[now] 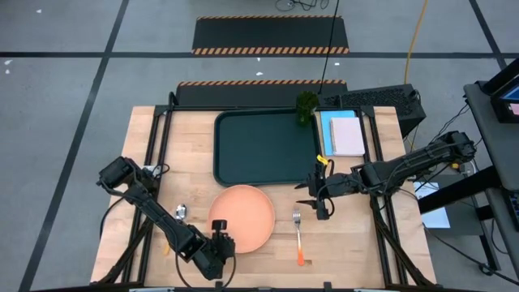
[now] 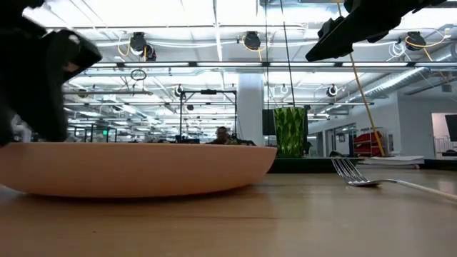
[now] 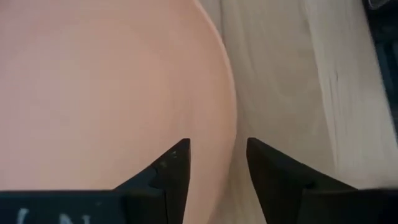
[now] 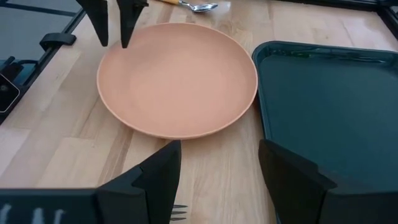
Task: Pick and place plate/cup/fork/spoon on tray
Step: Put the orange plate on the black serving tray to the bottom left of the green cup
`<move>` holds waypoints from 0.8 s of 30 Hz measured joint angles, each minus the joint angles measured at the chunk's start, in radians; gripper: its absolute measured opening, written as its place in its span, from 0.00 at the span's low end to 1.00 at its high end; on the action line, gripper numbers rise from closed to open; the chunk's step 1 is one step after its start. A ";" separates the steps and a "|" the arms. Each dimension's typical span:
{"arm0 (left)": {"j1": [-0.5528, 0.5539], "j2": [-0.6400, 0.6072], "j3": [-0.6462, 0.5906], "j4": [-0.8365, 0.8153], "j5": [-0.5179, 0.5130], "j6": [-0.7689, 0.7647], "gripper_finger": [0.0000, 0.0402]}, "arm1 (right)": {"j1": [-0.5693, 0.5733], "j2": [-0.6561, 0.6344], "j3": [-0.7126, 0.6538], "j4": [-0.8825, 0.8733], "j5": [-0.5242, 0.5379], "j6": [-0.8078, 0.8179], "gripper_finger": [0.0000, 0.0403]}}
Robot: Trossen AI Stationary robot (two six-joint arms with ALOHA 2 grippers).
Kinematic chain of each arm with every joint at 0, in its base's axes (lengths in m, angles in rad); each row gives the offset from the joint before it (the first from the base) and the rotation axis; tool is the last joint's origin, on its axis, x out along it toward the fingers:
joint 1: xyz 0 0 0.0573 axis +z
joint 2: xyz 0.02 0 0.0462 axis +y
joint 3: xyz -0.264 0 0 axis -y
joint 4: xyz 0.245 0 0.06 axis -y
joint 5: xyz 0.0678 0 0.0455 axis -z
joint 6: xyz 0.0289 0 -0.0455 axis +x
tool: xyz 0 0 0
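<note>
Left gripper (image 1: 220, 241) open, fingers straddling the plate (image 1: 243, 217) near rim; tray (image 1: 263, 148) lies straight beyond it, right gripper (image 1: 312, 195) open, idle.

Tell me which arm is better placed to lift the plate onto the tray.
Left. The left gripper is open with its fingers straddling the rim of the plate, ready to close. The right gripper is open too, but hovers above the fork, clear of the plate, beside the tray.
</note>
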 joint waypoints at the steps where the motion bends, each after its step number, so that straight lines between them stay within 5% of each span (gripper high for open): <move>1: 0.000 0.000 -0.011 0.007 0.011 0.000 0.39 | 0.002 0.000 0.000 0.000 0.000 0.000 0.52; 9: -0.001 0.000 -0.089 0.065 0.022 0.013 0.29 | 0.005 0.000 0.000 0.000 0.001 -0.007 0.52; 17: -0.009 0.000 -0.097 0.101 0.005 0.146 0.04 | 0.005 0.000 0.000 0.001 0.001 -0.007 0.52; 24: -0.009 0.000 -0.038 0.116 0.002 0.250 0.03 | 0.005 0.000 -0.001 0.002 0.002 -0.023 0.52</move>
